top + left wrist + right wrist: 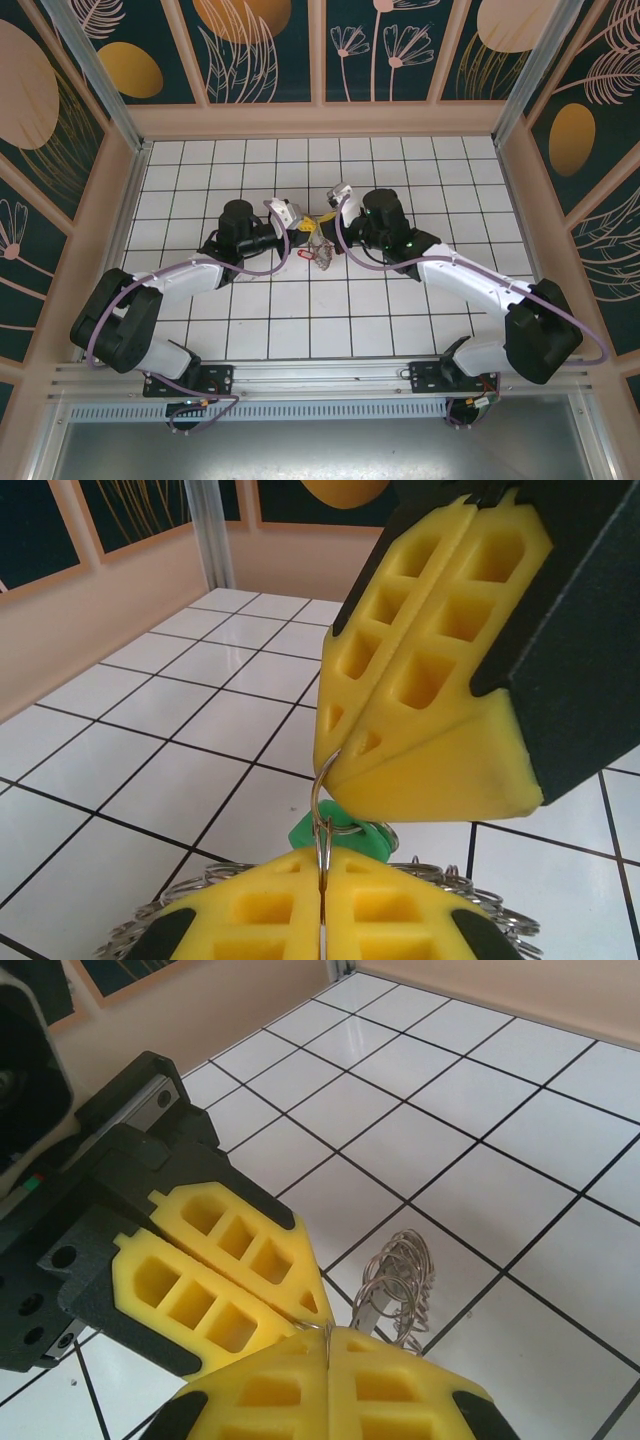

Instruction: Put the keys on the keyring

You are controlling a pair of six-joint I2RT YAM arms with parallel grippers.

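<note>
In the left wrist view my left gripper point(322, 860) is slightly open around a small wire ring point(318, 790) that carries a green key tag point(335, 835). My right gripper point(335, 762) comes in from the upper right, its yellow fingers shut on the top of the same wire ring. The keyring point(485, 892), its rim lined with small wire loops, hangs just behind my left fingers. In the right wrist view my right gripper point(328, 1340) is shut, tip to tip with the left fingers point(225, 1260), and the keyring point(400, 1275) hangs beyond. From above, both grippers meet over the keyring point(318, 243), with red-tagged keys point(305, 255) beside it.
The work happens above a white tiled floor point(300, 320) inside a walled booth. Pinkish side walls point(100, 230) and the back wall point(320, 120) enclose it. Both arms point(470, 285) reach in from the near rail.
</note>
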